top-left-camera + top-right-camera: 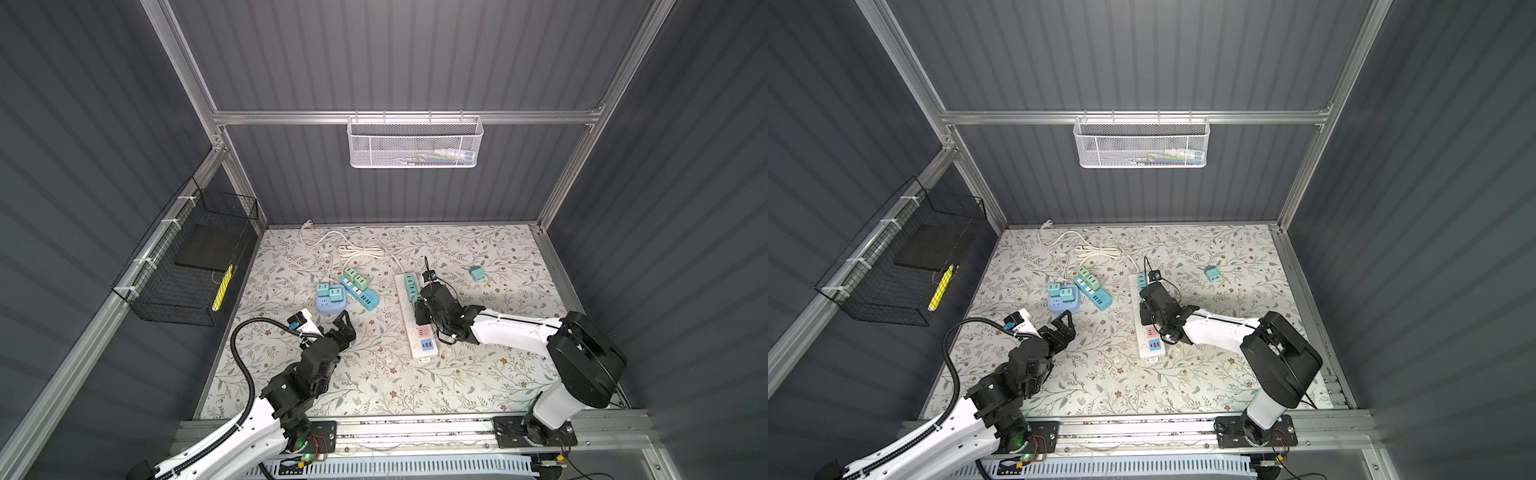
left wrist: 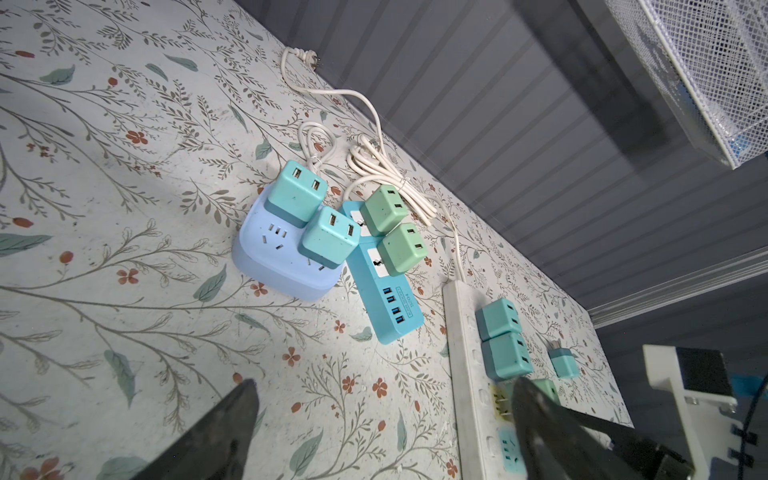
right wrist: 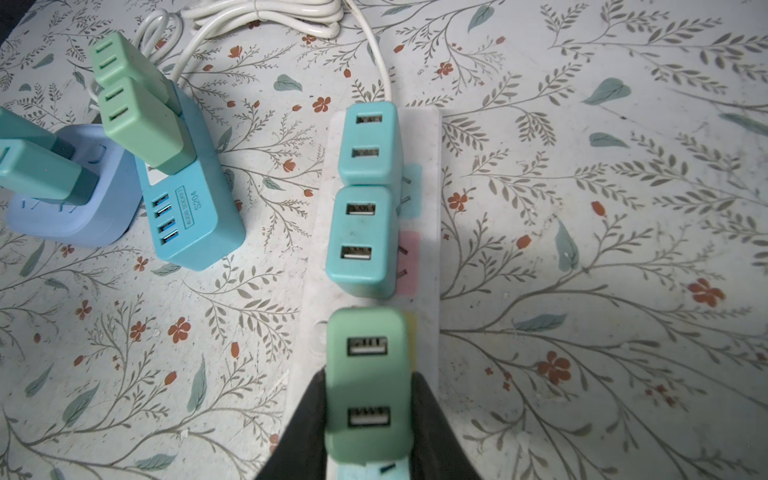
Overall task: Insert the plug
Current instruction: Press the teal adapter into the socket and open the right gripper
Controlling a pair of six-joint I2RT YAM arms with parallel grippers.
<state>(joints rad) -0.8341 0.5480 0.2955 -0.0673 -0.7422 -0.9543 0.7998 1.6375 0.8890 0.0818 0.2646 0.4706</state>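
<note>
A green USB charger (image 3: pixel 365 345) is clamped by the right gripper (image 3: pixel 368 386) over the white power strip (image 3: pixel 424 291), crowded by teal chargers (image 3: pixel 368 143); the left gripper (image 2: pixel 384 384) is spread wide, empty.

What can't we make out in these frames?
- Green plug prongs: in the right wrist view, hidden behind the plug's own body; in both top views, covered by the right tool. Whether it is seated in the white strip is unclear.
- Basket contents: in both top views, blurred behind mesh and too small.
</note>
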